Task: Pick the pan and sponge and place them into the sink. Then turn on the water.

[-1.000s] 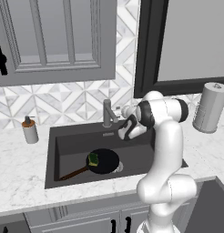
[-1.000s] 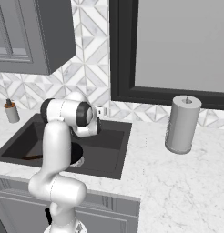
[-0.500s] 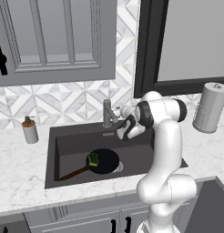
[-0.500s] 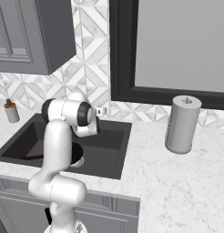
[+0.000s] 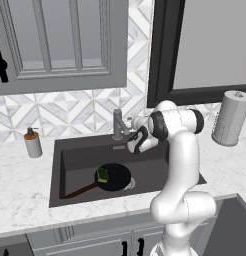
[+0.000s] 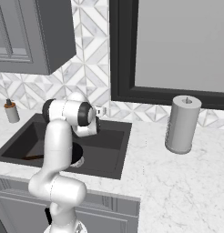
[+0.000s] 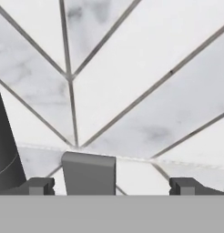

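Note:
The dark grey sink (image 5: 70,155) holds the black pan (image 5: 117,179), its brown handle pointing front-left. The yellow-and-green sponge (image 5: 102,175) lies on the pan's left part. The grey faucet (image 5: 117,125) stands at the sink's back rim. My gripper (image 5: 135,142) hovers just right of the faucet, over the back of the basin, facing the tiled wall. In the hand view my gripper (image 7: 114,186) is open, with the faucet's grey lever (image 7: 89,173) between the fingertips (image 7: 41,185), nearer the left one. The faucet column (image 7: 2,150) is at the left edge. The water is out of view.
A soap dispenser (image 5: 32,142) stands on the counter left of the sink. A paper towel roll (image 5: 230,117) stands at the right, also seen as the roll (image 6: 181,124). Grey wall cabinets (image 5: 60,45) hang above, and a dark window frame (image 5: 160,55) rises behind the arm.

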{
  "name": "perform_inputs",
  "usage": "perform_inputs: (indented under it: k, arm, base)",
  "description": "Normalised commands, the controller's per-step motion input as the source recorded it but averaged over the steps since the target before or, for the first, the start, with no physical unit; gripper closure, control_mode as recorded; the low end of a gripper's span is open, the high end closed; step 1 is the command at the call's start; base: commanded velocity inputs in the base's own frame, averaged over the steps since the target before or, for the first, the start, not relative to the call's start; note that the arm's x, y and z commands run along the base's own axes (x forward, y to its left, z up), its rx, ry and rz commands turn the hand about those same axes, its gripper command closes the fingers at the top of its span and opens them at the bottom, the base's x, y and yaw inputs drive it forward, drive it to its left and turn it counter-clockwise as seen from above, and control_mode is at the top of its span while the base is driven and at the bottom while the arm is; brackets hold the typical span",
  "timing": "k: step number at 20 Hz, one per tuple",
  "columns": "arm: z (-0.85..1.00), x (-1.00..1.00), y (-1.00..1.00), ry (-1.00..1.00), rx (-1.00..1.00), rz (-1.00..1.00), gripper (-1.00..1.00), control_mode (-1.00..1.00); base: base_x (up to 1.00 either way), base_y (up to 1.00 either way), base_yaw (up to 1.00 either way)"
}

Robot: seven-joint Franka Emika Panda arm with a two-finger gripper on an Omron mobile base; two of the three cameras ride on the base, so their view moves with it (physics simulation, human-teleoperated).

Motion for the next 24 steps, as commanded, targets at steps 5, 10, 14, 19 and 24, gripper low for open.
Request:
perform_inputs:
  k: [5,10,14,19,24]
  arm:
    - [0.00,0.00,-0.07,0.00,0.00,0.00,-1.00,-1.00]
    - [0.00,0.00,-0.24,0.00,0.00,0.00,-1.00,-1.00]
    - [0.00,0.00,-0.28,0.00,0.00,0.00,-1.00,-1.00]
    - [0.00,0.00,-0.31,0.00,0.00,0.00,-1.00,-1.00]
    - [0.00,0.00,-0.57,0.00,0.00,0.00,-1.00,-1.00]
  base:
    - [0.00,0.00,0.00]
    - [0.00,0.00,0.00]
    - [0.00,0.00,0.00]
    - [0.00,0.00,0.00]
    - [0.00,0.00,0.00]
